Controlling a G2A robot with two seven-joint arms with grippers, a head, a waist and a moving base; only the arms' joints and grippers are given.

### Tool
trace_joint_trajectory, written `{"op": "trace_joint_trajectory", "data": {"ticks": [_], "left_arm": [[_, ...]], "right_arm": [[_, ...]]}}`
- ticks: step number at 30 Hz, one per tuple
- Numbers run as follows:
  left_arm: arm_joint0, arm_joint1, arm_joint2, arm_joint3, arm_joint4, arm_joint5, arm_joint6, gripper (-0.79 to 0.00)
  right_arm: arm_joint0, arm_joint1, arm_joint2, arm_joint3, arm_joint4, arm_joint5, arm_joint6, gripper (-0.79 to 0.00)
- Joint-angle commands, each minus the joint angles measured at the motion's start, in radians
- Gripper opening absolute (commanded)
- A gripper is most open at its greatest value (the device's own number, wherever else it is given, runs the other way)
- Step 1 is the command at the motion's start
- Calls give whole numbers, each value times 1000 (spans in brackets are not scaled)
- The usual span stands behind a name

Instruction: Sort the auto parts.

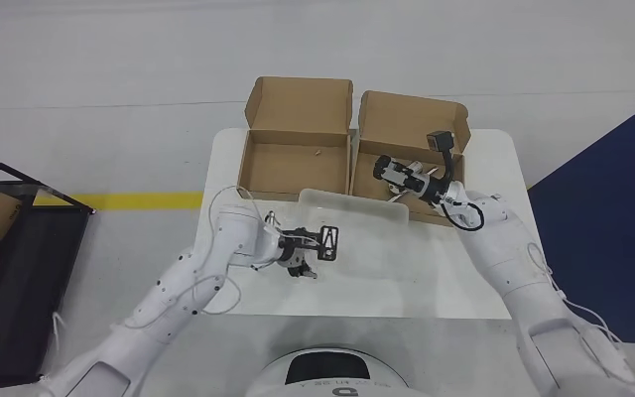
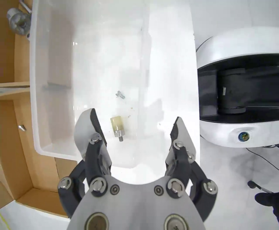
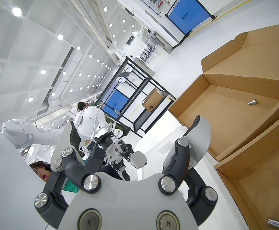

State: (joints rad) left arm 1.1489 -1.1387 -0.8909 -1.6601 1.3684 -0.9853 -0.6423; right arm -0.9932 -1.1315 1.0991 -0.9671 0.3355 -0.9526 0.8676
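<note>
A white plastic tray [image 2: 41, 122] lies on the table in front of two open cardboard boxes. In it rests a yellowish cylinder part with a metal stud [image 2: 117, 128], and a small grey clip [image 2: 120, 95] lies a little farther in. My left gripper [image 2: 136, 119] hovers open above the tray [image 1: 337, 196], the cylinder close to one finger [image 2: 96, 128]. In the top view the left gripper [image 1: 322, 243] is over the tray's near side. My right gripper [image 1: 385, 173] hangs open over the right box [image 1: 397, 117], with nothing between its fingers [image 3: 196, 130].
The left box [image 1: 293, 164] holds one small bolt [image 3: 252, 102]. A grey metal part [image 2: 18, 20] lies in the right box, and another metal piece [image 3: 273, 222] shows at that box's floor. A black rack [image 1: 30, 228] stands off the table's left side.
</note>
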Motion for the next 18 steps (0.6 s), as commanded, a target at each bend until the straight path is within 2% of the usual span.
{"op": "trace_joint_trajectory", "data": {"ticks": [1,3,4,5,8,10,11,14,16,18], "left_arm": [[17,4,-40,-21,-2,75,84,-166],[34,6,-59,-46,97,212,105,-329],[45,5,-50,-54,159,283,110,-342],[54,2,-30,-51,193,314,126,-360],[29,-10,31,3,262,339,118,-388],[5,-25,85,43,317,384,87,-323],[-5,-33,112,67,322,385,80,-317],[-43,-52,162,120,314,348,56,-246],[-61,-59,178,140,302,312,27,-228],[-71,-62,183,145,281,272,-3,-175]], "right_arm": [[0,0,0,0,0,0,0,0],[0,0,0,0,0,0,0,0],[0,0,0,0,0,0,0,0],[0,0,0,0,0,0,0,0],[0,0,0,0,0,0,0,0],[0,0,0,0,0,0,0,0],[0,0,0,0,0,0,0,0],[0,0,0,0,0,0,0,0],[0,0,0,0,0,0,0,0],[0,0,0,0,0,0,0,0]]}}
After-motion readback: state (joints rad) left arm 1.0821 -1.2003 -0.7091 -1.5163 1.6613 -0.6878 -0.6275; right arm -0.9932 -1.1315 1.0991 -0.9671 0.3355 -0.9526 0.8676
